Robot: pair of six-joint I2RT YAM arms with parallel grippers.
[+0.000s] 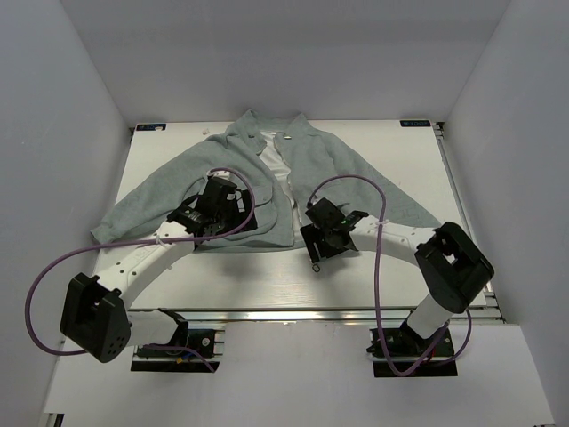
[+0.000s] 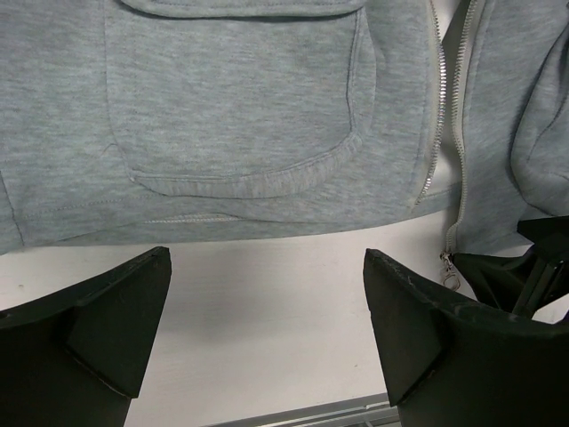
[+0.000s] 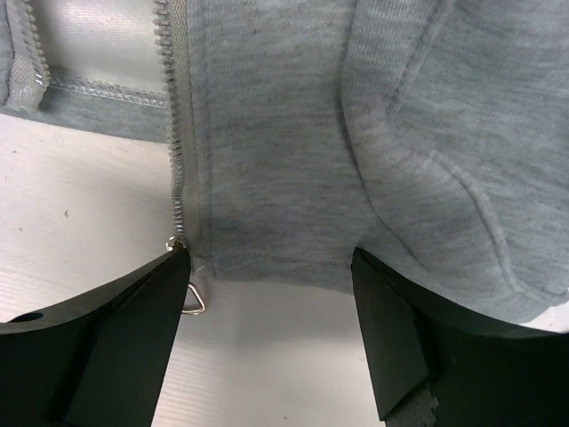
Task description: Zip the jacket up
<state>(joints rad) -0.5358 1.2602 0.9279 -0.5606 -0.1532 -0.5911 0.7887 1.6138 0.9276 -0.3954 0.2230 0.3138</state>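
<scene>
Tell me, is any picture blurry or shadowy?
Top external view: bright, even light, everything sharp, only soft shadows under the arms on the white table. Left wrist view: the light grey-green fleece jacket looks crisp, the black left hand slightly soft. Right wrist view: fleece crisp, the black right hand dark and a little soft.

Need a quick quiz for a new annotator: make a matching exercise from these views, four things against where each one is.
Things
1 zipper pull
2 collar
3 left gripper
4 right gripper

Places
A at the far end of the jacket
B jaws open over bare table, just off the hem below a pocket
C jaws open, framing the hem beside the zipper teeth
D lying on the table, just past the hem

Pairs: 1-D, 2-A, 3-B, 4-C
</scene>
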